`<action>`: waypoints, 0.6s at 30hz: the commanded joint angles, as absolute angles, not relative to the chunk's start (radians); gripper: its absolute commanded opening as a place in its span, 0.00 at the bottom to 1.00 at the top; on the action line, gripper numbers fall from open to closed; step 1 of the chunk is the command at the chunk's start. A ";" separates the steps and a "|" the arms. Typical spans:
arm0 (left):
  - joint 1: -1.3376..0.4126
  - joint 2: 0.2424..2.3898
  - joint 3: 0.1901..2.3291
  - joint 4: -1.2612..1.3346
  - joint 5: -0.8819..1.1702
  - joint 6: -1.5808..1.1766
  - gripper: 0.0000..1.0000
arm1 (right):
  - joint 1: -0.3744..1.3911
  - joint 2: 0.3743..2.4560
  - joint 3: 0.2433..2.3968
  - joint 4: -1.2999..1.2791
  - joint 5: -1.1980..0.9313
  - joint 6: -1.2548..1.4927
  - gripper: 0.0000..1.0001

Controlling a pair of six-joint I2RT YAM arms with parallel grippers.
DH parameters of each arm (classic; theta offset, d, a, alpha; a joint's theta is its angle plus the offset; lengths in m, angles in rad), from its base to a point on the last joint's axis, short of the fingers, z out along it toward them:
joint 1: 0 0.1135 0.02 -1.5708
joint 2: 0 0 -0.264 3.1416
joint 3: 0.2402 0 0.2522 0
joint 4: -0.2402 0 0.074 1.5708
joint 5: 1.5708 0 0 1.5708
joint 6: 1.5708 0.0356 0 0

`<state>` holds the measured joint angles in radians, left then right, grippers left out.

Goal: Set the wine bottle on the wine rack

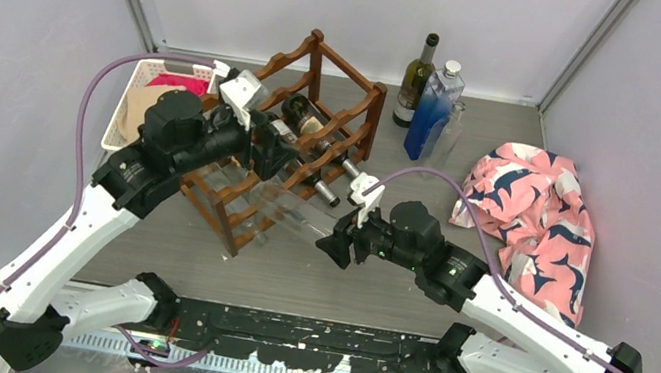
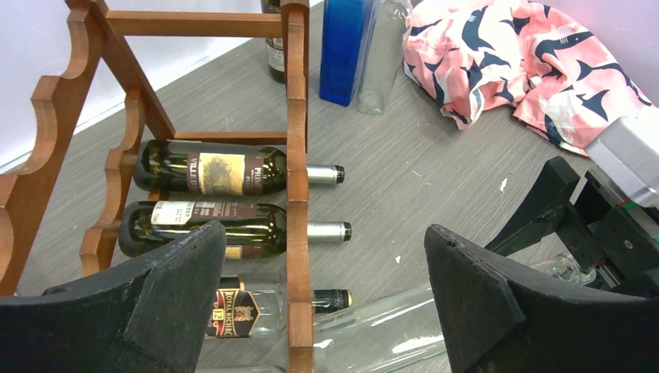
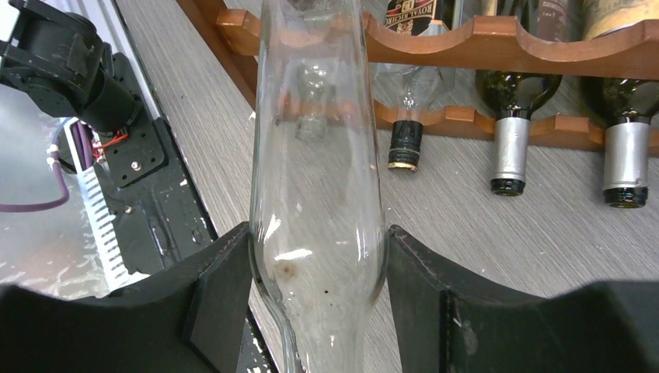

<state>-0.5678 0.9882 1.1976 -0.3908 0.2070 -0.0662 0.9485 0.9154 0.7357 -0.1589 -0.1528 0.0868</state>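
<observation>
R gripper (image 3: pixel 319 264) is pinching the clear glass wine bottle (image 3: pixel 315 155) at the shoulder, just where the body narrows to the neck, w/ both black pads tight on the glass. The bottle runs away from the gripper toward the dark reddish-brown wooden wine rack (image 1: pixel 373 118). Its base end crosses the scalloped front rail at the rack's near end, beside a clear bottle w/ black cap and black-gold label (image 2: pixel 249 311). Can't tell if it's resting on the rails or only carried by the gripper.

L gripper (image 2: pixel 322 256) hangs over the rack w/ fingers spread wide, nothing btwn them, not touching any bottle.

Two dark green bottles w/ silver capsules (image 2: pixel 210 172) lie side by side in the rack, necks poking out the front.

At the back wall: an upright dark green bottle (image 1: pixel 415 79) and a tall blue bottle (image 1: pixel 432 112), close together. A pink shark-print cloth (image 1: pixel 534 216) is crumpled on the R side of the grey table (image 1: pixel 311 280). A white plastic basket (image 1: pixel 133 98) sits just L of the rack.
</observation>
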 commanded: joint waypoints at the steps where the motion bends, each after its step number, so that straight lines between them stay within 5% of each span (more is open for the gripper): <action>1: -0.563 0.950 1.193 -0.303 0.181 -0.039 0.97 | 0.959 0.928 0.777 0.022 -0.155 0.106 0.01; 18: -0.562 0.922 1.135 -0.254 0.137 -0.005 0.97 | 0.979 0.999 0.749 0.182 -0.111 0.108 0.01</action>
